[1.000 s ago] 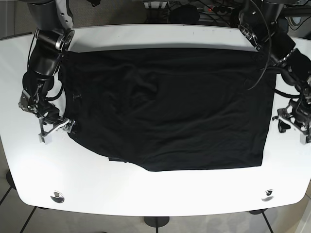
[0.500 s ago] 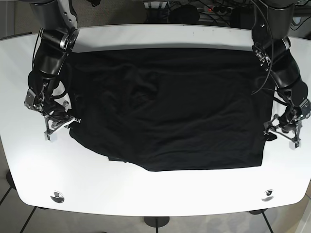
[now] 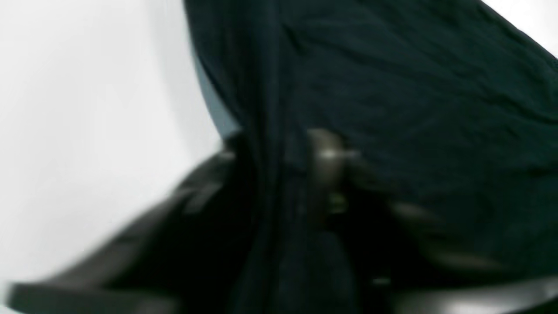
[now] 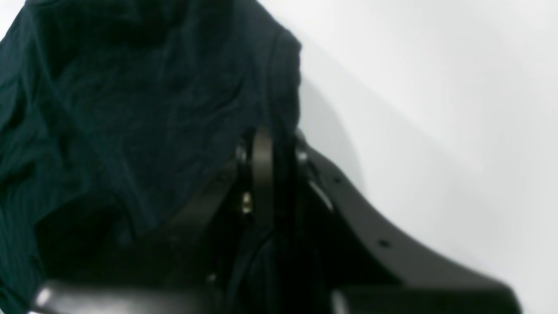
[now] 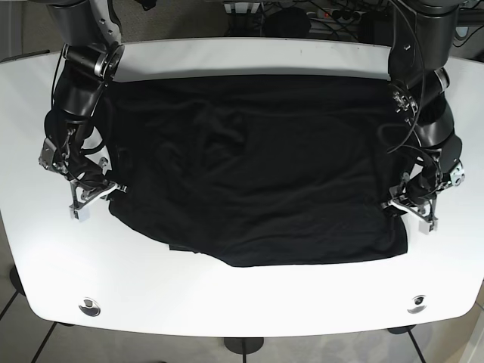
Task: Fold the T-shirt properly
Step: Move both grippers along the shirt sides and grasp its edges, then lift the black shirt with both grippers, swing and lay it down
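A black T-shirt [image 5: 257, 166] lies spread flat on the white table [image 5: 249, 299]. In the base view my right gripper [image 5: 103, 192] is at the shirt's lower left edge. In the right wrist view [image 4: 279, 152] its fingers are closed on the shirt's hem [image 4: 283, 87]. My left gripper [image 5: 404, 206] is at the shirt's lower right edge. The left wrist view is blurred; there the gripper [image 3: 279, 161] is still closing its fingers around a fold of the dark cloth [image 3: 392, 87], and the cloth edge is raised a little off the table.
Two round metal fittings sit near the table's front edge, one on the left [image 5: 89, 307] and one on the right [image 5: 416, 304]. Cables and equipment lie behind the table's back edge [image 5: 302, 15]. Bare white table shows in front of the shirt.
My left gripper has moved inward from the table's right side onto the shirt's right edge. My right gripper has shifted slightly in onto the shirt's left edge.
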